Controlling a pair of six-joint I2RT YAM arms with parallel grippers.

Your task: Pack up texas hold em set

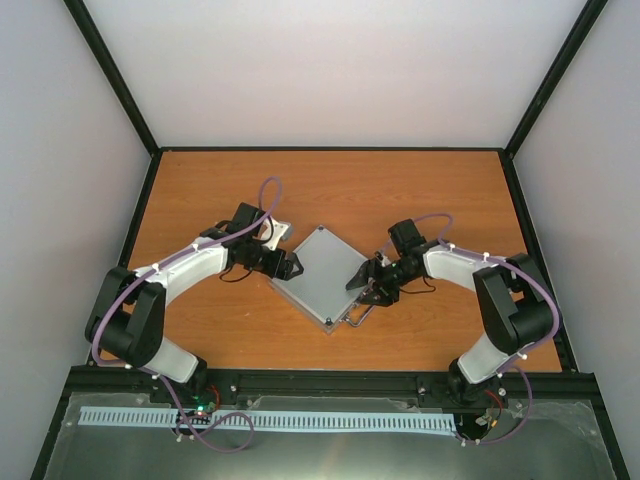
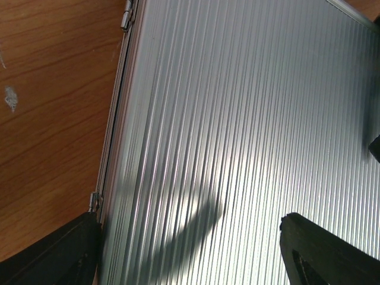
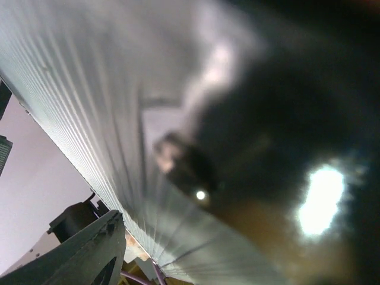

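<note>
Left gripper (image 1: 290, 265) is spread wide at the upper-left edge of the silver case (image 1: 320, 270). In my wrist view one finger (image 2: 59, 255) sits just outside that edge by a little hinge (image 2: 94, 202) and the other hangs over the ribbed lid. Right gripper (image 1: 358, 280) is at the opposite edge, near the metal handle (image 1: 356, 317), but its view is a blurry mess, so I honestly can't tell if it's spread or pinched. Case is closed, flat mid-table (image 1: 200, 190), turned cornerwise between both arms.

One silver case (image 1: 318, 272), one metal handle (image 1: 357, 315), two arms (image 1: 180, 268) (image 1: 470, 270), one wooden table (image 1: 400, 190)
</note>
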